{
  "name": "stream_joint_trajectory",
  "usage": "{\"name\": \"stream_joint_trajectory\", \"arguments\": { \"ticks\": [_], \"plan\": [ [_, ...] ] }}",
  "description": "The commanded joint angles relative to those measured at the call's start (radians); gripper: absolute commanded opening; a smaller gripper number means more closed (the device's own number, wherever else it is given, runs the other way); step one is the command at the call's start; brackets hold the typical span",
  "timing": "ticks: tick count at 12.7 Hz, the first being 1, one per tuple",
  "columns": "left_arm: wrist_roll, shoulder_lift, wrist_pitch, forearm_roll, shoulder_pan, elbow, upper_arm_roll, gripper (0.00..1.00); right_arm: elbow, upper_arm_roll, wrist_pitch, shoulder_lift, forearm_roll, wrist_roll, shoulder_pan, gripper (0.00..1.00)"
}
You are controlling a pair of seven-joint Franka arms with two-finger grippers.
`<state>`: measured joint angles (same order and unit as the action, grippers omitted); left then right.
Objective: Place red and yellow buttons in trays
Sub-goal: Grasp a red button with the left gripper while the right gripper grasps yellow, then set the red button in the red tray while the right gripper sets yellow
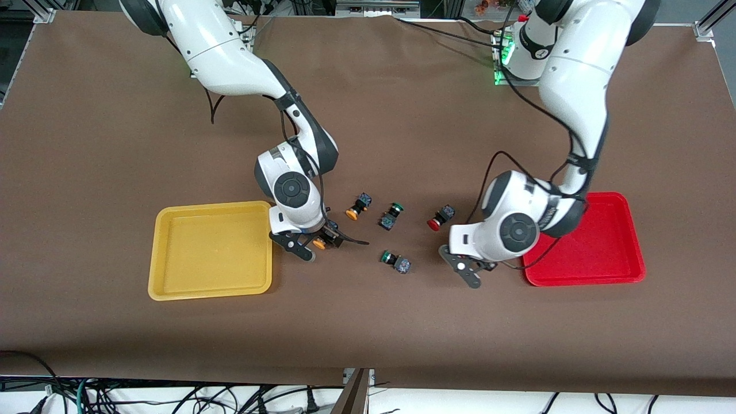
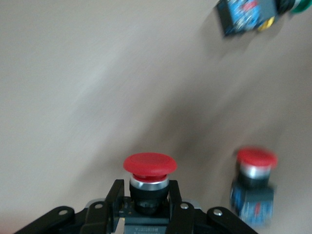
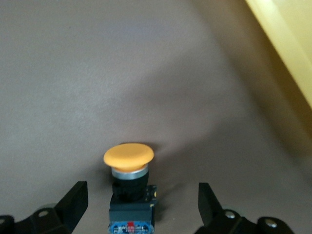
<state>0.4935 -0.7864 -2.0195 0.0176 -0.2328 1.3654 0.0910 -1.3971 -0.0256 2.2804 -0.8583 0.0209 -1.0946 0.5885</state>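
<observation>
My right gripper [image 1: 318,242] is open beside the yellow tray [image 1: 210,207]. Its jaws stand wide on either side of an orange-yellow button [image 1: 319,244] on the table, not touching it [image 3: 129,157]. A corner of that tray shows in the right wrist view [image 3: 287,44]. My left gripper [image 1: 468,270] is shut on a red button [image 2: 149,165], which is hidden in the front view; it is over the table next to the red tray [image 1: 581,282]. A second red button [image 1: 435,223] and a second orange-yellow button [image 1: 352,214] lie on the table between the arms.
Two green buttons lie mid-table: one [image 1: 394,210] between the loose orange-yellow and red buttons, one [image 1: 390,257] nearer to the front camera. The left wrist view shows the loose red button [image 2: 254,183] and a green button's base [image 2: 243,17].
</observation>
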Motion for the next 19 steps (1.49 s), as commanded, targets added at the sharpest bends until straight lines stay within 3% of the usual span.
{"name": "stream_joint_trajectory", "arguments": {
  "ticks": [1, 3, 4, 7, 10, 11, 12, 13, 16, 19],
  "plan": [
    [0.017, 0.087, 0.122, 0.096, 0.070, 0.041, 0.003, 0.00, 0.018, -0.007, 0.005, -0.024, 0.013, -0.010, 0.014, 0.71],
    [0.019, 0.090, 0.201, 0.133, 0.128, 0.043, 0.001, 0.05, 0.018, -0.007, 0.037, -0.033, 0.011, -0.002, 0.016, 0.21],
    [0.026, 0.081, 0.226, 0.148, 0.156, 0.049, 0.001, 0.09, 0.018, -0.007, 0.050, -0.039, 0.010, 0.010, 0.017, 0.04],
    [0.137, 0.053, 0.196, 0.151, 0.225, 0.081, 0.001, 0.10, 0.023, -0.008, 0.021, -0.010, 0.011, 0.102, -0.001, 0.00],
    [0.155, 0.024, 0.173, 0.159, 0.247, 0.093, 0.001, 0.12, 0.030, -0.008, -0.166, 0.070, 0.013, 0.391, -0.114, 0.00],
    [0.155, 0.024, 0.142, 0.159, 0.248, 0.118, 0.001, 0.18, 0.030, -0.010, -0.214, 0.082, 0.013, 0.512, -0.162, 0.00],
    [0.155, 0.026, 0.113, 0.159, 0.248, 0.136, 0.001, 0.48, 0.030, -0.016, -0.249, 0.093, 0.011, 0.620, -0.203, 0.00],
    [0.155, 0.032, 0.110, 0.157, 0.248, 0.138, 0.001, 0.99, 0.027, -0.019, -0.281, 0.093, 0.010, 0.716, -0.247, 0.00],
    [0.135, 0.097, 0.194, 0.156, 0.218, 0.126, 0.030, 1.00, 0.001, -0.022, -0.331, 0.090, 0.002, 0.898, -0.373, 0.00],
    [-0.019, 0.127, 0.222, 0.105, 0.155, 0.124, 0.126, 1.00, -0.051, -0.022, -0.326, 0.088, 0.002, 0.970, -0.462, 0.00]
  ]
}}
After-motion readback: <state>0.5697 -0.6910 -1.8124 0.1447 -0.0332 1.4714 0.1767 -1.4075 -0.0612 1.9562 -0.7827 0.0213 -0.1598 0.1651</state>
